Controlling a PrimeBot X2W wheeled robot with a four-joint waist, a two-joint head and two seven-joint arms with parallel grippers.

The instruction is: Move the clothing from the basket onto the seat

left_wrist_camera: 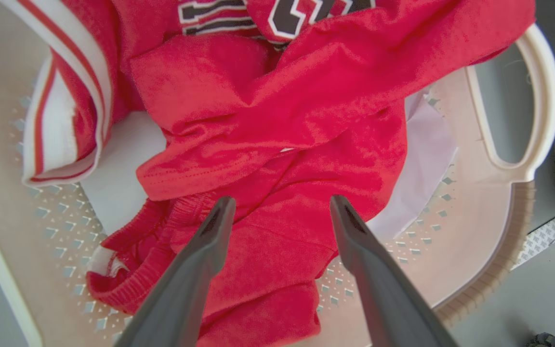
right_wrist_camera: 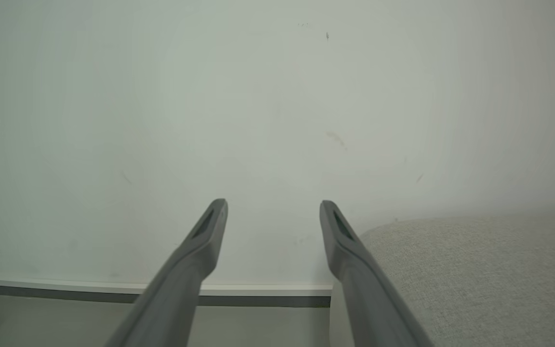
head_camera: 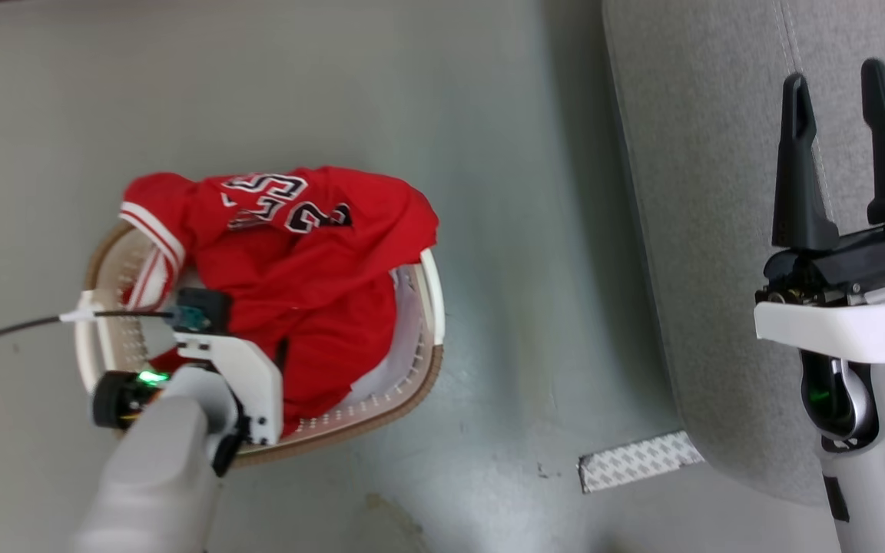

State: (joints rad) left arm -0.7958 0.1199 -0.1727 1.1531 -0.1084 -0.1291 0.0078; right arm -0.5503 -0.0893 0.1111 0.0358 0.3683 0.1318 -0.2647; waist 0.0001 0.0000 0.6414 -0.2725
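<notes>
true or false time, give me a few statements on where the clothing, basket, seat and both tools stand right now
1. The clothing lies in the basket. True.
2. The left tool is shut on the red fabric. False: its jaws stand open over the clothing, with nothing pinched between them.
3. The right tool is open and holds nothing. True.
4. The basket stands on the seat. False: it stands on the floor, apart from the seat.
5. A white sheet lies under the clothing in the basket. True.
</notes>
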